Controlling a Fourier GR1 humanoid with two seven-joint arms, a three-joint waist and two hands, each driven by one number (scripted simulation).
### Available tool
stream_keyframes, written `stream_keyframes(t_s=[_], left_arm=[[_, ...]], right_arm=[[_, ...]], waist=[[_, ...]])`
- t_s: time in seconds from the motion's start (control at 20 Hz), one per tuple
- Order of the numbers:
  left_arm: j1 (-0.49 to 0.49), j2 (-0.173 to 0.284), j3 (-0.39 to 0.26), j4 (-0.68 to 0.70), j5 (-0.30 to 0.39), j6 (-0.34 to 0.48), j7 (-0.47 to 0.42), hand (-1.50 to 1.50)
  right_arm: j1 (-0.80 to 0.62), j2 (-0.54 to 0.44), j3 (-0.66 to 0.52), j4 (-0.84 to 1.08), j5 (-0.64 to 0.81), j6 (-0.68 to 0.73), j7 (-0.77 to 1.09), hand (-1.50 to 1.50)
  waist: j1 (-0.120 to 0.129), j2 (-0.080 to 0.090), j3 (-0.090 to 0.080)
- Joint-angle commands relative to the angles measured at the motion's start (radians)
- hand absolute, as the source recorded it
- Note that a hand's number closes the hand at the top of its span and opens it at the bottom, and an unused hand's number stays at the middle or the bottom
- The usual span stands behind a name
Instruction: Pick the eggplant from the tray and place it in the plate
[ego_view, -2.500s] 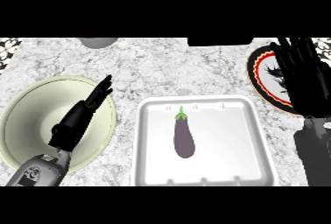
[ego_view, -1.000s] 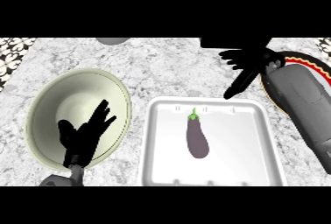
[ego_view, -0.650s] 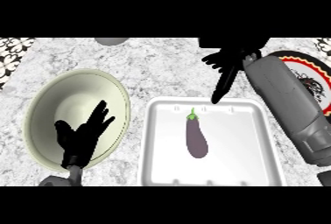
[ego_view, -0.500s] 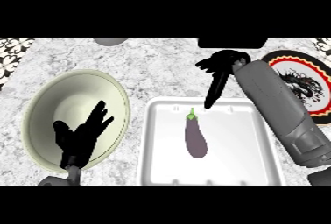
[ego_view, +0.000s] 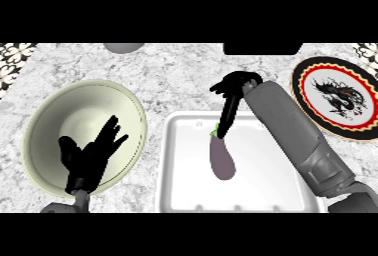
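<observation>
Reaching in from the right, the robot's right hand (ego_view: 235, 89) hangs over the far rim of the tray, its fingers straight and pointing down toward the stem end of the eggplant, holding nothing. The eggplant (ego_view: 221, 156) lies lengthwise in the middle of the white tray (ego_view: 184, 185), green cap toward the far edge, purple body swelling toward the near end. I'd guess it is light for its bulk, fairly stiff, with a smooth glossy skin that could slide under the fingers; the thick middle of the body looks the safest place to close round, since the stem end is narrow and tapers away.

One eggplant, one tray. A pale green bowl (ego_view: 52, 120) left of the tray, and a patterned plate (ego_view: 306, 80) with a red and black rim at the far right, well apart from the tray. The left hand (ego_view: 90, 156) rests open over the green bowl, fingers up. The task names only "the plate", so the patterned one is meant.
</observation>
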Motion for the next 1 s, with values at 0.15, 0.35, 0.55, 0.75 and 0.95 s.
stream_keyframes(t_s=[0.15, 0.35, 0.55, 0.75, 0.95], left_arm=[[0.072, 0.008, 0.013, 0.025, -0.005, -0.030, -0.007, 0.00], [0.029, -0.024, 0.032, 0.075, -0.020, -0.005, -0.003, 0.00], [0.059, -0.017, 0.029, 0.069, -0.032, -0.025, -0.033, 0.00], [0.056, -0.023, 0.021, 0.060, -0.051, -0.016, -0.015, 0.00], [0.024, -0.050, 0.017, 0.078, -0.067, -0.002, -0.003, 0.00]], right_arm=[[0.035, 0.102, -0.015, -0.094, -0.025, -0.018, 0.161, -1.50], [0.101, 0.090, 0.008, -0.159, 0.014, -0.024, 0.138, -1.50], [0.129, 0.081, 0.056, -0.175, 0.054, -0.003, 0.147, -1.50], [0.128, 0.065, 0.061, -0.206, 0.057, 0.025, 0.191, -1.50], [0.192, 0.063, 0.082, -0.224, 0.087, 0.033, 0.163, -1.50]], waist=[[-0.007, 0.001, -0.006], [-0.010, 0.003, -0.006], [-0.008, 0.002, -0.006], [-0.008, 0.002, -0.006], [-0.014, 0.002, -0.006]])
